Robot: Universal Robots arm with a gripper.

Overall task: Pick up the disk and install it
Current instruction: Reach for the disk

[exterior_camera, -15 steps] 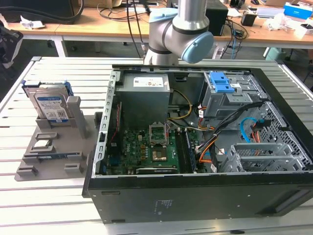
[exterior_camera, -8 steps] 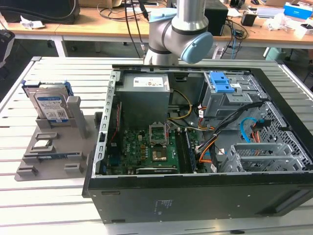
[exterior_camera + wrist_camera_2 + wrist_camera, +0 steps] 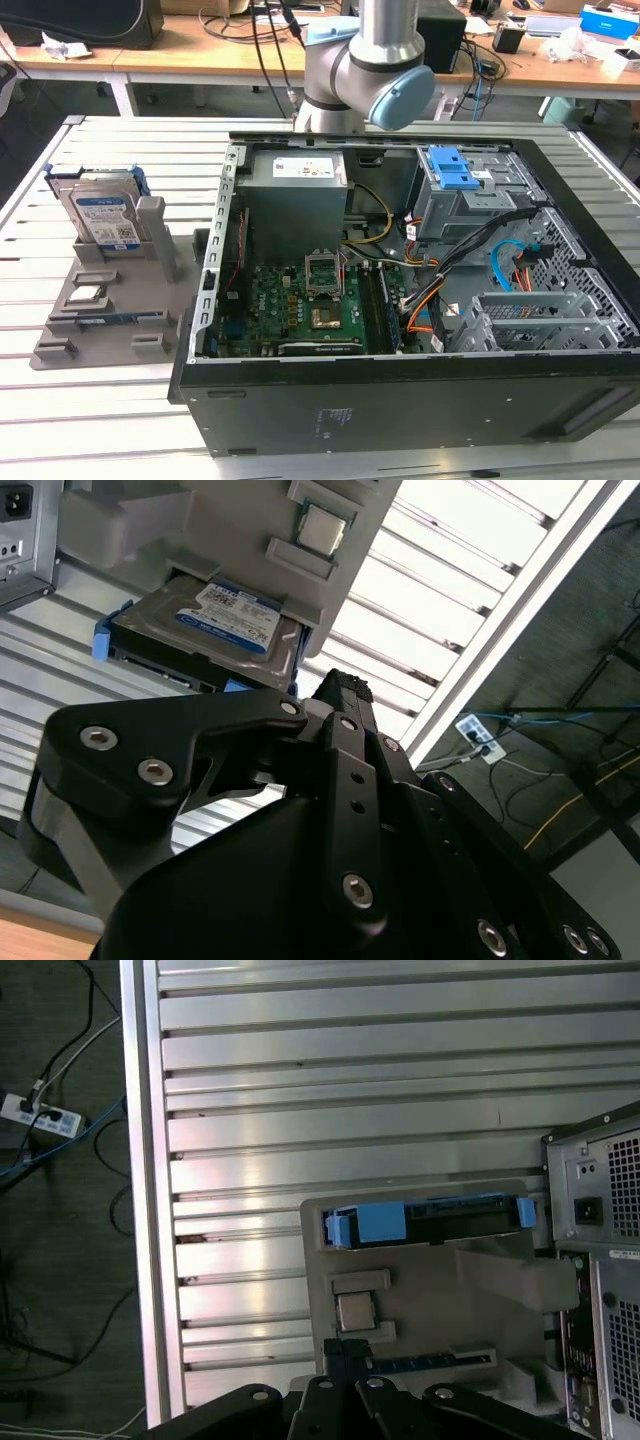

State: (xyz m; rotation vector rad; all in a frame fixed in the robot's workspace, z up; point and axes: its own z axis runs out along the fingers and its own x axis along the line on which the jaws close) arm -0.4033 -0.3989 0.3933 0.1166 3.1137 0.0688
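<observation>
The disk is a silver drive with a blue-and-white label and blue side rails. It stands tilted in a grey holder on the slatted table, at the exterior view's left. In the second wrist view the disk shows its labelled face. In the first wrist view the disk appears edge-on. My black gripper hangs well above the holder, apart from the disk, its fingers together with nothing between them. The second wrist view has the gripper in front of the disk.
An open computer case lies beside the holder, with a drive cage and blue latch at its far side. A small square chip and a thin memory stick also rest in the holder. A power strip lies on the floor past the table edge.
</observation>
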